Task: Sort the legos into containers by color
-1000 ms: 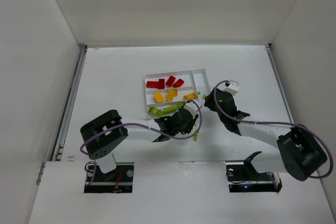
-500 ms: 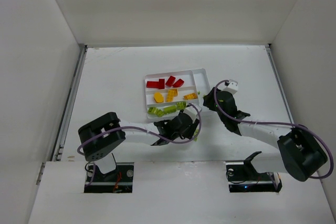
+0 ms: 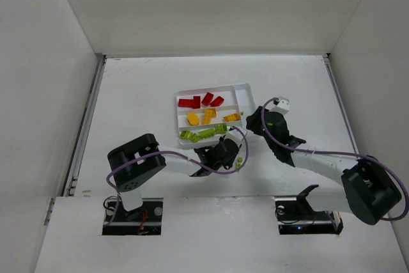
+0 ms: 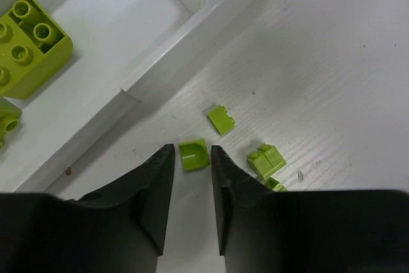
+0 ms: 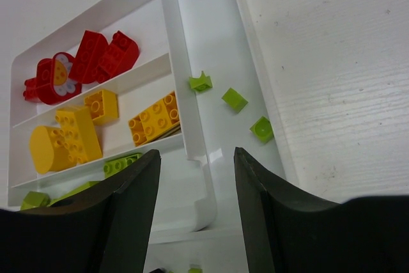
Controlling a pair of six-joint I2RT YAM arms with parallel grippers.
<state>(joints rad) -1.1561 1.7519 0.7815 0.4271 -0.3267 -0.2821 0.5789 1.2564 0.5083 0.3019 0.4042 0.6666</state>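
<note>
Left gripper [image 4: 192,149], back from the tray [image 4: 198,36], straddles a loose lime cube [image 4: 193,156] on the desk with jaws narrowly open, ready for sorting; right gripper [image 5: 195,153] hangs open.

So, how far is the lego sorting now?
Done: red legos, yellow legos and green blocks lie in separate tray slots. In hand: the left hand flanks a tiny green piece on the table. Left: more green bits beside it.

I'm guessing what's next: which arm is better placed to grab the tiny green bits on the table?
Left. The left pincer sits low with a tiny lime-green plastic brick between its fingertips, beside the white plastic tray. The right pincer hangs over the tray's end slot instead.
</note>
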